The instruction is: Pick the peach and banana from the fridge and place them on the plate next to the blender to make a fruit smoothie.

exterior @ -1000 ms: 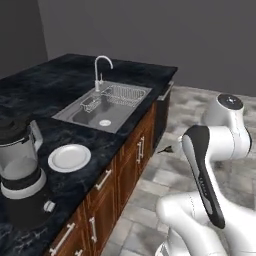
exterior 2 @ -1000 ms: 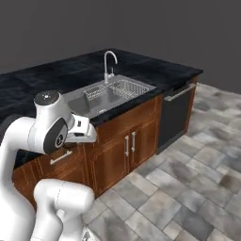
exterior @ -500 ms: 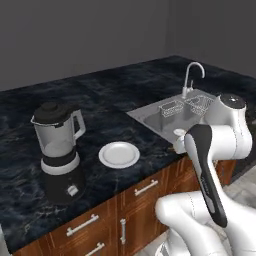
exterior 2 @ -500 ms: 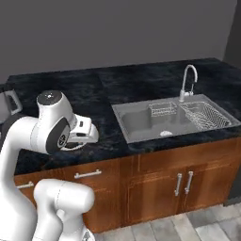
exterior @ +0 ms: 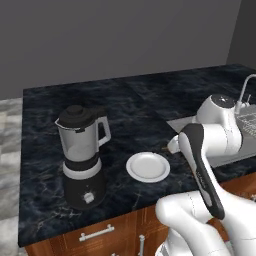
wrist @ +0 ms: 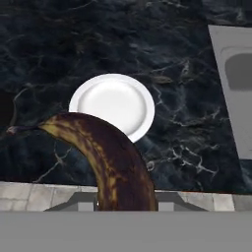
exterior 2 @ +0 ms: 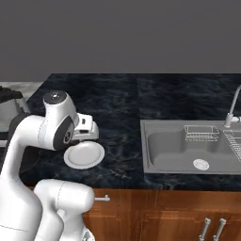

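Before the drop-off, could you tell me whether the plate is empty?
Empty: the plate shows bare white, with the banana above it in the pincer.

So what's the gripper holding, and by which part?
The dark brown-black curved banana, gripped at the end nearest the hand; the exact contact is hidden at the view's bottom.

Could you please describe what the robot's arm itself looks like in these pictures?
The arm is glossy white with rounded, bulbous links and dark grey bands and caps at the joints. A long dark strip runs down one link. No loose cables or printed markings are legible.

Kitchen: sink (exterior 2: 188, 149), blender (exterior: 82, 156), countertop (exterior: 135, 107)
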